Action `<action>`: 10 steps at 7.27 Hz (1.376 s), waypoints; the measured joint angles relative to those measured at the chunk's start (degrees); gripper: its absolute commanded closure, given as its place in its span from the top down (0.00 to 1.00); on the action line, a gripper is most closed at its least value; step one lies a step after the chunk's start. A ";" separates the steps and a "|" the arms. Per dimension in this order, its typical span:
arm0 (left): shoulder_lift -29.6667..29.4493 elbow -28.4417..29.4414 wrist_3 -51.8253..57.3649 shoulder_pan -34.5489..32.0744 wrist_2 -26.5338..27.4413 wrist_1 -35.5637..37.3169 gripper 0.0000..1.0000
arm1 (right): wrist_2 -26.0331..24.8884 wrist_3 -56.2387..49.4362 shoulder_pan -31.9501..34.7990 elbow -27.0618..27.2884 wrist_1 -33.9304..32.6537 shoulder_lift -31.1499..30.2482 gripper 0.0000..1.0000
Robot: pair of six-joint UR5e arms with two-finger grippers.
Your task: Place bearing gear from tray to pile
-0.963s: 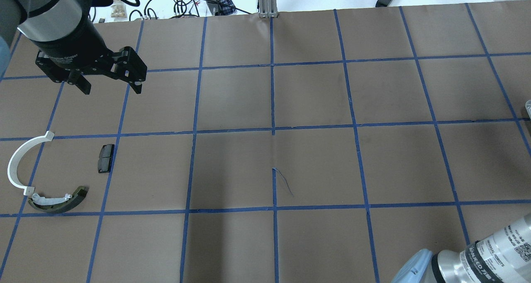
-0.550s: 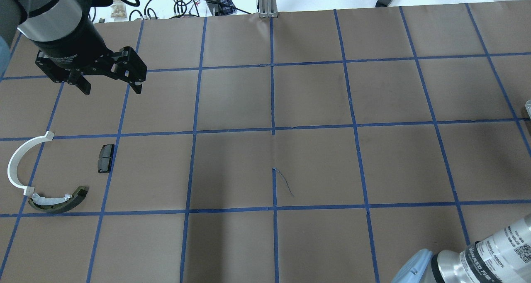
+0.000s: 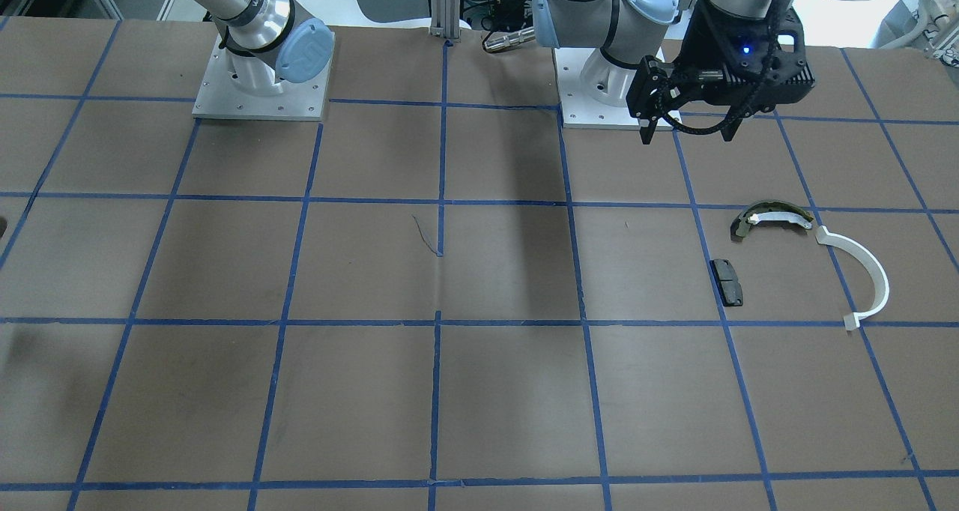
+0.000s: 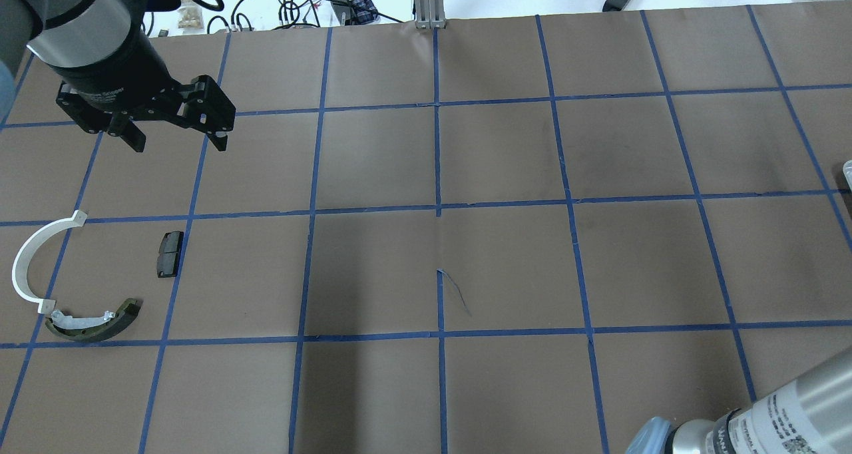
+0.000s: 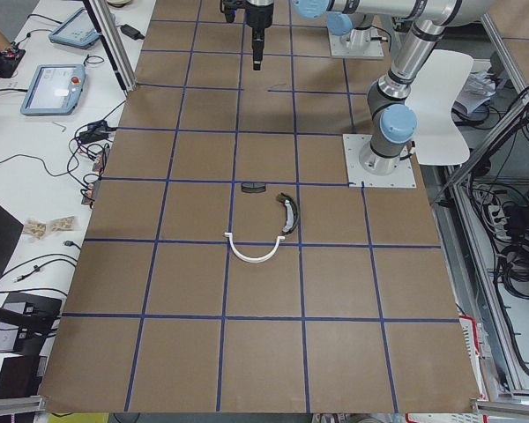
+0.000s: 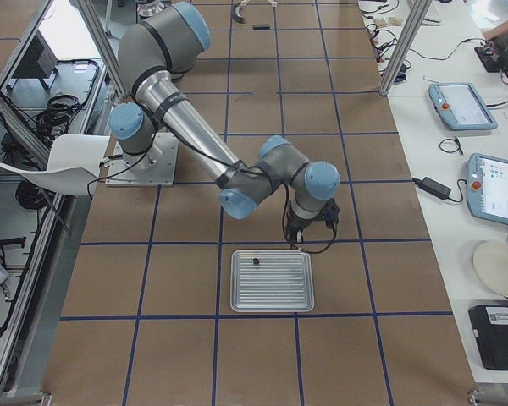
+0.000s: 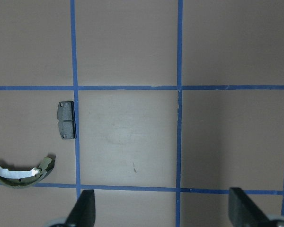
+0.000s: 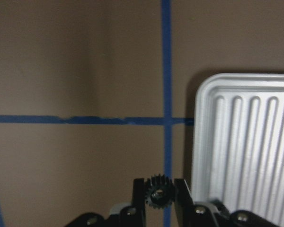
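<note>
The bearing gear [image 8: 156,193] (small, black, toothed) is pinched by its rim between the two fingers of the right claw [image 8: 160,195], which is clenched on it. It hangs over the bare worktop [image 4: 506,261] just outside the rim of the ribbed metal tray [image 8: 246,151], so the pickup looks done and the carry is the step in hand.

The tray lies toward the worktop's end on the robot's right. One small dark part [image 6: 256,260] rests on it, too small to identify.

The pile [image 4: 86,274] is well apart, near the opposite end on the robot's left. It holds a white half-ring [image 4: 16,267], an olive-green shoe [image 4: 93,327] at one tip of that ring, and a black pad [image 4: 170,254] near them.

The left claw [image 4: 178,142] hovers released and empty, off to one side of the pile rather than over it — probably parked there to keep the drop spot free. The right arm would need a long reach across, unless a hand-over is intended.
</note>
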 measured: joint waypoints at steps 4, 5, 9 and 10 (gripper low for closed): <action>-0.04 -0.17 0.24 0.00 -0.02 0.28 1.00 | 6.64 35.01 23.11 6.81 2.33 -7.08 0.00; -0.05 -0.19 0.27 0.01 -0.06 0.28 1.00 | 6.87 44.47 30.31 7.60 0.52 -7.36 0.00; -0.05 -0.31 0.30 0.09 -0.09 0.62 1.00 | 10.47 66.27 52.66 12.19 -10.15 -5.25 0.00; -0.01 -0.31 0.27 0.11 -0.09 0.63 1.00 | 10.74 68.66 55.74 14.02 -14.09 -4.35 0.00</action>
